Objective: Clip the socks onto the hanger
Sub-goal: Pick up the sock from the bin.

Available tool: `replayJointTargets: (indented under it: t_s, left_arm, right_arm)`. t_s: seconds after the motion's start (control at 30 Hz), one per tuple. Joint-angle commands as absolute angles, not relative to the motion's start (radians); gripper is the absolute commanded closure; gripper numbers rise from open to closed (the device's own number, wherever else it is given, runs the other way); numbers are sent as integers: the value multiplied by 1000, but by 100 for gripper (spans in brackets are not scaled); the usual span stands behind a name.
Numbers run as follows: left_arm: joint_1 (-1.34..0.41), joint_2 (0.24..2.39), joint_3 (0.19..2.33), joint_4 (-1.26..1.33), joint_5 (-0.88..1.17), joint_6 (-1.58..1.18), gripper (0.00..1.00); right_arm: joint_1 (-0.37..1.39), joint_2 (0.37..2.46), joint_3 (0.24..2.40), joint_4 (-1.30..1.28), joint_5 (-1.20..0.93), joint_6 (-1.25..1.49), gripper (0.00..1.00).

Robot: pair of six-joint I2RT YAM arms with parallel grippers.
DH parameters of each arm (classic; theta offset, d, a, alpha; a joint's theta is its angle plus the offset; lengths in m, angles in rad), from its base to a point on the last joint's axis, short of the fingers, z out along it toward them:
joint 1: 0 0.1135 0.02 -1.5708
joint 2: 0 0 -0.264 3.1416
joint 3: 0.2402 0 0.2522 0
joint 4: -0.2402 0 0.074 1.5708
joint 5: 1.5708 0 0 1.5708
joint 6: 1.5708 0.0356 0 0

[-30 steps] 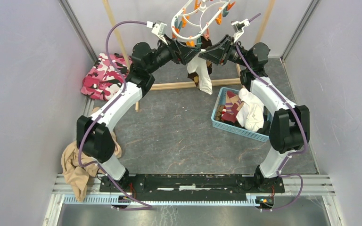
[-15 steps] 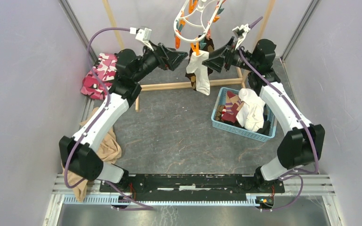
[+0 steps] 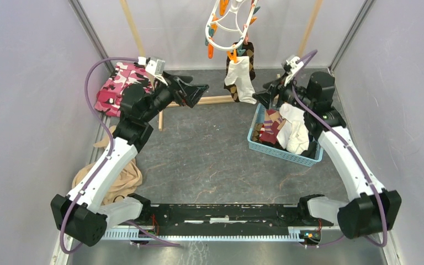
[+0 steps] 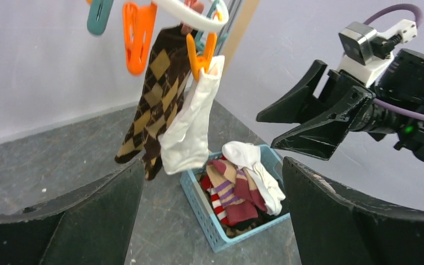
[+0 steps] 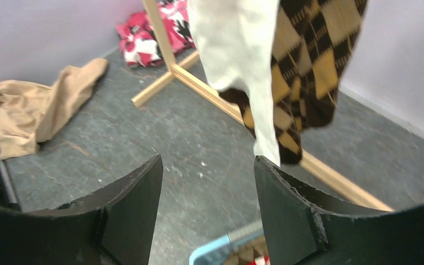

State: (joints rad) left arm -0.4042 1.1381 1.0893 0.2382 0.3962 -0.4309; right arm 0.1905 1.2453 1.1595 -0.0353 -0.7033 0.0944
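Hanging from the white oval plastic clip hanger, 1 plain white sock and 1 brown argyle sock dangle between the left tool and right tool, both spread wide, empty, touching neither sock.

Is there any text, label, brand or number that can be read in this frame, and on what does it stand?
None can be read. The hanger, the clipped socks, the blue basket and the white camera module on the right gripper show no lettering.
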Motion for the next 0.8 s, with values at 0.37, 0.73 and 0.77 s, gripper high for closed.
replayJointTargets:
  t_s: [0.37,0.73,0.77]
  left_arm:
    - [-395,1070,999,89,264,-549,0]
    - [-388,978,873,-22,296,-409,1]
    - [-387,961,848,-15,296,-414,1]
  right_arm:
    - [102,1068,874,-230,-27,215,33]
    - [25,1082,876,-289,-50,247,38]
    - [21,1074,872,-302,-50,252,39]
